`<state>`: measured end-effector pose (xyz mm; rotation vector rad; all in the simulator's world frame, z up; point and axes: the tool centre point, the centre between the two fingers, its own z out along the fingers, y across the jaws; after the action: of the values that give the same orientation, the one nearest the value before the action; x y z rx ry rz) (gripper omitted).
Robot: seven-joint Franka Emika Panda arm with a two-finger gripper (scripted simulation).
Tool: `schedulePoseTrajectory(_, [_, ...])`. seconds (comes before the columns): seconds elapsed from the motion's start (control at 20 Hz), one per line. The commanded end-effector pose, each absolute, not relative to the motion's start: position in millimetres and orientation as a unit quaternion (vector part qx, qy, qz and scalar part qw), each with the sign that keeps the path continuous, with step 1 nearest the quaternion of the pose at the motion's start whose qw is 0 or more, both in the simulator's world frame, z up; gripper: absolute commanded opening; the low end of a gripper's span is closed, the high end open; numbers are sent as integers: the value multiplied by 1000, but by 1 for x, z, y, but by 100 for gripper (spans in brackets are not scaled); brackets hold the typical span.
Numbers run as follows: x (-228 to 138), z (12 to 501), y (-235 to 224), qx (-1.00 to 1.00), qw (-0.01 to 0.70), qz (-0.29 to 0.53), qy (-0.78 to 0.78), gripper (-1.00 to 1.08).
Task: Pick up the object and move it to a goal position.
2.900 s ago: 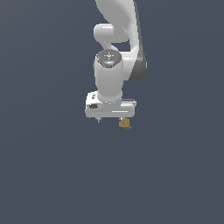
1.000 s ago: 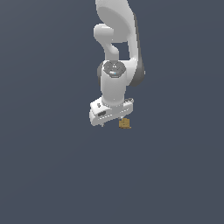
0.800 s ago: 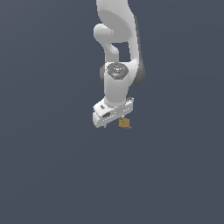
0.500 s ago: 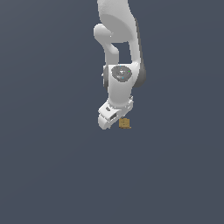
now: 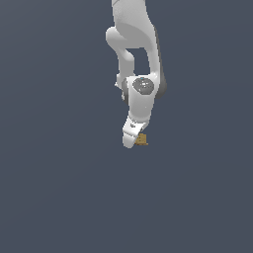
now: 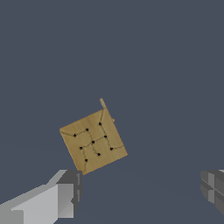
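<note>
The object [image 5: 142, 140] is a tiny tan cube-like block lying on the dark grey floor. In the wrist view it [image 6: 93, 141] shows a square wooden face with dark dots and lines, turned at an angle. My white gripper [image 5: 130, 140] hangs just above the floor, close beside the block on the exterior view's left. In the wrist view the gripper [image 6: 140, 192] is open and empty. One fingertip [image 6: 65, 197] sits near the block's corner and the other [image 6: 213, 187] is far off it. The block lies off the line between the fingers.
The white arm [image 5: 136, 44] rises from the hand to the exterior view's top edge. A plain dark grey floor [image 5: 59, 188] fills the rest of both views.
The hand has turned about its vertical axis, from broadside to nearly edge-on in the exterior view, and shifted slightly. The block has stayed where it was.
</note>
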<state>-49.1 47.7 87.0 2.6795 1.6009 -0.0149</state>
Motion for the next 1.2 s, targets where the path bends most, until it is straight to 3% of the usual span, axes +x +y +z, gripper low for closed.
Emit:
schedulePoseTrajectory(0.0, [-55, 81, 54, 836, 8, -4, 549, 100])
schedulePoseTrajectory(1.15, [-79, 60, 82, 731, 0, 0, 682, 100])
